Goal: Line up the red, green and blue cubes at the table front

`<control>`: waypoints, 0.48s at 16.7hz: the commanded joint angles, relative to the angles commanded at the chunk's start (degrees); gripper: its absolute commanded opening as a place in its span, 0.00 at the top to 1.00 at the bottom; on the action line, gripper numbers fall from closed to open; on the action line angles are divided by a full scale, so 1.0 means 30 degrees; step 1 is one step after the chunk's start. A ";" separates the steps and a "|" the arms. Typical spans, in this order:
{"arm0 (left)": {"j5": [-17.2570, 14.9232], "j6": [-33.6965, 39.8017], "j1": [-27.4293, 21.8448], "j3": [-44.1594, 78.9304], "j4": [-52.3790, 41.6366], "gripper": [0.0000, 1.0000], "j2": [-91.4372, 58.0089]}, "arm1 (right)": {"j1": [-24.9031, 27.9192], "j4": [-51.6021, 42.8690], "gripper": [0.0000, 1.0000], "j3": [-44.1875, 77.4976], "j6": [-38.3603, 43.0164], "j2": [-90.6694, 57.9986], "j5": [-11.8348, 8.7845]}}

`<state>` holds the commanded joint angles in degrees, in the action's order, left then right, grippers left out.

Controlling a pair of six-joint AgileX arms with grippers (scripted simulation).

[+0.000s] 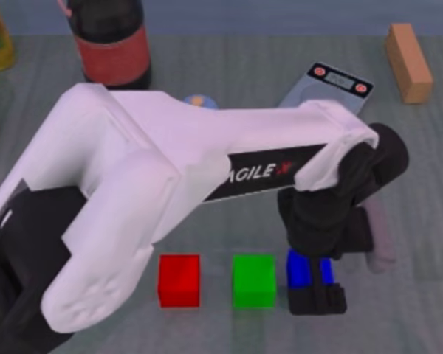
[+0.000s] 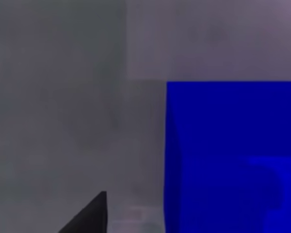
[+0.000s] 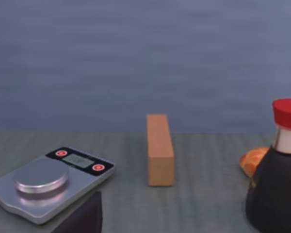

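Left gripper (image 1: 310,284) low over blue cube (image 1: 301,269), finger spread unclear, red cube (image 1: 179,279) and green cube (image 1: 253,279) alongside on bench (image 1: 413,295)

Three small equal cubes sit in a row near the front edge of the grey table (image 1: 428,243). The red cube (image 1: 179,280) is leftmost, the green cube (image 1: 253,280) beside it with a gap, and the blue cube (image 1: 304,268) rightmost, partly hidden

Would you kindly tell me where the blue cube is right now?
In the top view the blue cube sits at the table's front, right of centre, just right of the green cube, under the left gripper.
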<state>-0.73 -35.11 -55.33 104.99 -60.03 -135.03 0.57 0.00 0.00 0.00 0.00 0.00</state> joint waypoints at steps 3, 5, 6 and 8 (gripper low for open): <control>0.0012 0.0024 0.0127 0.1211 -0.1373 0.00 0.0272 | 0.0000 0.0000 0.00 0.0000 0.0000 0.0000 0.0000; 0.0031 0.0033 0.0248 0.2315 -0.3040 0.00 0.0565 | 0.0000 0.0000 0.00 0.0000 0.0000 0.0000 0.0000; 0.0025 0.0026 0.0296 0.2843 -0.3727 0.00 0.0716 | 0.0000 0.0000 0.00 0.0000 0.0000 0.0000 0.0000; 0.0016 0.0024 0.0375 0.3496 -0.4491 0.00 0.0960 | 0.0000 0.0000 0.00 0.0000 0.0000 0.0000 0.0000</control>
<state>-0.68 -35.04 -54.20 115.48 -73.50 -132.15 0.57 0.00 0.00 0.00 0.00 0.00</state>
